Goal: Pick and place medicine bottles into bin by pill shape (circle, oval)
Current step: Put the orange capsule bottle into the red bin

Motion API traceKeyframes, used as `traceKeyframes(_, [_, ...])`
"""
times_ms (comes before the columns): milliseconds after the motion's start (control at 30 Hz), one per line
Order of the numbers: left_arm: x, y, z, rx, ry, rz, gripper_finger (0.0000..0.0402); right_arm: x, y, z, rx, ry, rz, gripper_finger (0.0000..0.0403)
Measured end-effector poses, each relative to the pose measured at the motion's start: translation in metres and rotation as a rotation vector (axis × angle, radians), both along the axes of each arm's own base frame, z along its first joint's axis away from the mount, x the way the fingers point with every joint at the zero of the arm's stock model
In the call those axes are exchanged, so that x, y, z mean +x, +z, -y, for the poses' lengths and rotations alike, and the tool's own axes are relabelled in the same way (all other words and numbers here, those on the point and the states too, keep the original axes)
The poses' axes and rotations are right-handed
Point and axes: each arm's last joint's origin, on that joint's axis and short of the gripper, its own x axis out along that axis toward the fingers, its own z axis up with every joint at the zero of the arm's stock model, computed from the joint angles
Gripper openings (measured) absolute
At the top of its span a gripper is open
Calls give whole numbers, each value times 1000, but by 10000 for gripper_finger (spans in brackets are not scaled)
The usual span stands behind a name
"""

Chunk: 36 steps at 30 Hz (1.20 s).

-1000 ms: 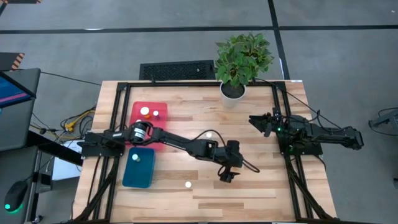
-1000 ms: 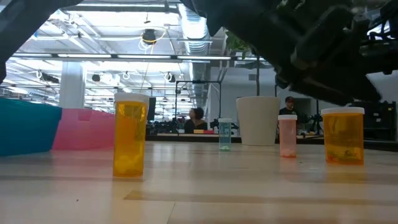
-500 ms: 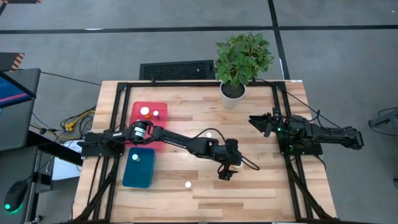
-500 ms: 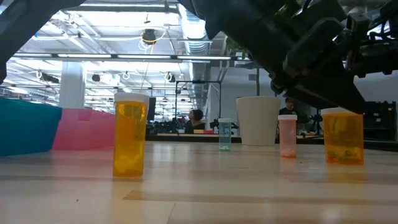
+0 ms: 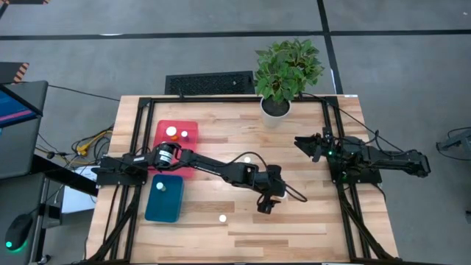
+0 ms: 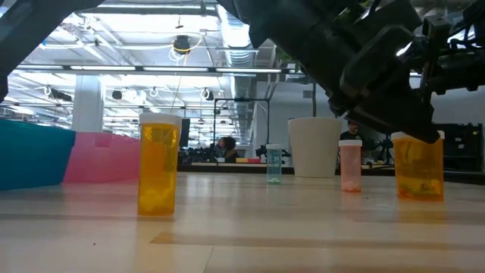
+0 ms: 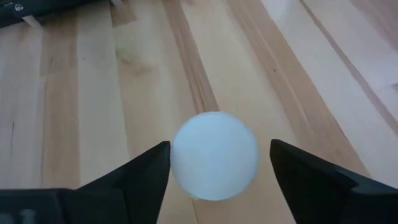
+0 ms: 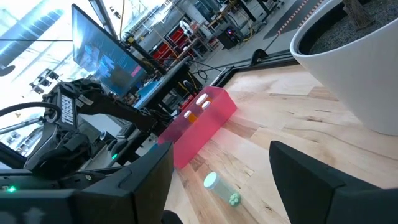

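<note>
My left gripper (image 5: 265, 207) is open at the table's middle, pointing down over an amber medicine bottle (image 6: 419, 168). In the left wrist view its white cap (image 7: 214, 155) lies between the two fingers (image 7: 144, 171). In the low view the gripper (image 6: 413, 133) hides the cap. The bottle stands upright on the table. Other bottles stand at the near middle (image 5: 222, 218) and farther back (image 5: 249, 157). Three sit in the red tray (image 5: 176, 121) and one in the teal tray (image 5: 163, 210). My right gripper (image 5: 300, 141) is open and empty at the right.
A potted plant (image 5: 283, 73) in a white pot stands at the far edge. In the low view an amber bottle (image 6: 159, 174), a small clear one (image 6: 273, 163) and a pinkish one (image 6: 350, 165) stand on the wood. Black frame rails run along both sides.
My left gripper has come down over the amber bottle: in the low view it now covers the white cap that showed a second ago. The bottle has stayed where it was.
</note>
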Motion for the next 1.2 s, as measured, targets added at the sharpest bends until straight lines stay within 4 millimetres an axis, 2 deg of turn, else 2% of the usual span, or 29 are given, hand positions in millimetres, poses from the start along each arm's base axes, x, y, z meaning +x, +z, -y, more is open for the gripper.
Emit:
traceKeyframes(500, [0, 0, 1, -5, -5, 2, 201, 0, 0, 0, 1, 0, 0, 276])
traceKeyframes(767, [1, 3, 2, -66, 21, 7, 205, 0, 0, 0, 2, 0, 1, 276])
traceKeyframes(900, [6, 21, 3, -102, 20, 57, 203, 0, 0, 0, 3, -1, 1, 276])
traceKeyframes(1067, [13, 56, 4, -110, 20, 133, 205, 0, 0, 0, 3, -1, 1, 276])
traceKeyframes(1200, [12, 84, 0, -91, 16, 127, 207, 0, 0, 0, 3, 0, 1, 276])
